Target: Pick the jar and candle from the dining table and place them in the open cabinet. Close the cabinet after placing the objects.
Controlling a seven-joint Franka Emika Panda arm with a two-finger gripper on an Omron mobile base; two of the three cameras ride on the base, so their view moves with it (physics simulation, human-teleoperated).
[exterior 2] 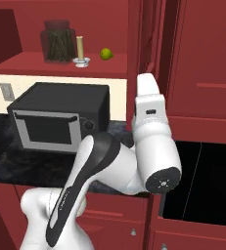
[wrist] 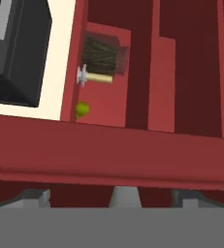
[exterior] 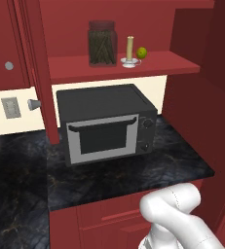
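Observation:
The jar point(exterior: 102, 43), clear glass with a dark lid and dark sticks inside, stands on the red inner shelf of the open cabinet point(exterior: 158, 65). Just to its right is the candle point(exterior: 130, 50), upright in its white saucer. Both also show in the right base view, jar point(exterior 2: 59, 41) and candle point(exterior 2: 79, 50), and sideways in the hand view, jar point(wrist: 103, 54) and candle point(wrist: 96, 77). My gripper point(wrist: 116, 197) is open and holds nothing. It sits close against a red door edge point(wrist: 108, 155) that crosses the hand view. The dining table is out of view.
A small green ball point(exterior: 142, 52) lies on the shelf right of the candle. A black microwave point(exterior: 104, 124) stands on the black marbled counter point(exterior: 177, 168) under the shelf. The left cabinet door point(exterior: 36, 63) hangs open. My arm point(exterior 2: 151, 136) rises beside the right door point(exterior 2: 151, 34).

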